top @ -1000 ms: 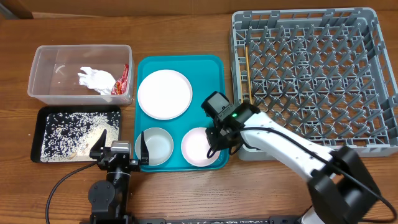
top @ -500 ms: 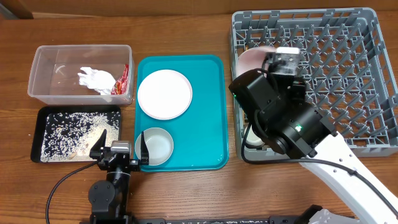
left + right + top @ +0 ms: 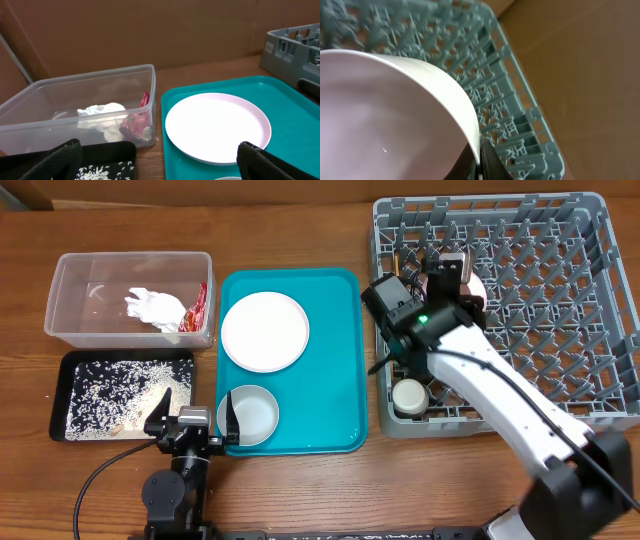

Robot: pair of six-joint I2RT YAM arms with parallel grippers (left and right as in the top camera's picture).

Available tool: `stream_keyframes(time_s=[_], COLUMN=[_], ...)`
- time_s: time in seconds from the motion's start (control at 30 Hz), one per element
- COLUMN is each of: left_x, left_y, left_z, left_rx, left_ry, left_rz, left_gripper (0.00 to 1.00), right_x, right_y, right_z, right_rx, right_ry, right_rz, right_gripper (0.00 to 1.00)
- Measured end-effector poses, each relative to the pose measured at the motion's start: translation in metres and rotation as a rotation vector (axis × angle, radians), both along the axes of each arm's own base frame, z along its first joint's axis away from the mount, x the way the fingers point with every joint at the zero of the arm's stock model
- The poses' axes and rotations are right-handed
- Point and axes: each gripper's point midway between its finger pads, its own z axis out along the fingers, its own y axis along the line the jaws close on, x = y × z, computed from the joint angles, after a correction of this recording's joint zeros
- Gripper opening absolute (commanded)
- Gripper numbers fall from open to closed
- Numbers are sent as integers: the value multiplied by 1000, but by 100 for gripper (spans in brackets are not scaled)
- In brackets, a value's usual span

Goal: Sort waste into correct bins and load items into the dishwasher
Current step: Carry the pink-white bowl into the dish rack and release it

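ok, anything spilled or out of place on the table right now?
Nothing stands out. Rice sits inside the black tray, napkin and wrapper inside the clear tub, cup in the rack. Right gripper holds a bowl by its rim over the rack.

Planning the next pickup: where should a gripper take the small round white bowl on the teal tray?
The small round white bowl sits upright, mouth up, so best pinch its rim from above, one finger inside, one outside. Its left edge lies nearest the open left gripper.
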Motion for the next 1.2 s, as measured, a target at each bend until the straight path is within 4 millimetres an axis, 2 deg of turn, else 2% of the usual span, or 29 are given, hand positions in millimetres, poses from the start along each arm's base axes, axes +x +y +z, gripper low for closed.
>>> stream_keyframes(time_s=[0.2,0.43,0.57,0.73,0.87,1.07,1.2], left_x=[0,0,0,0,0,0,0], left_y=[0,0,0,0,0,0,0], left_z=[0,0,0,0,0,0,0], left_rx=[0,0,0,0,0,0,0], left_ry=[0,0,0,0,0,0,0], left_rz=[0,0,0,0,0,0,0], left_gripper=[100,100,100,100,100,100,100], right_x=[9,5,1,-1,-2,13,18], right_y=[-5,0,22,25,20,19,11], right_z=[-36,-40,-48,-47,-35,-10,-11], right_rx=[31,32,82,70,-12,-92,-69], right_ry=[81,102,109,112,88,-68,-90], right_rz=[-35,-26,14,22,22,10,-17], right_gripper=[4,4,4,4,4,4,4])
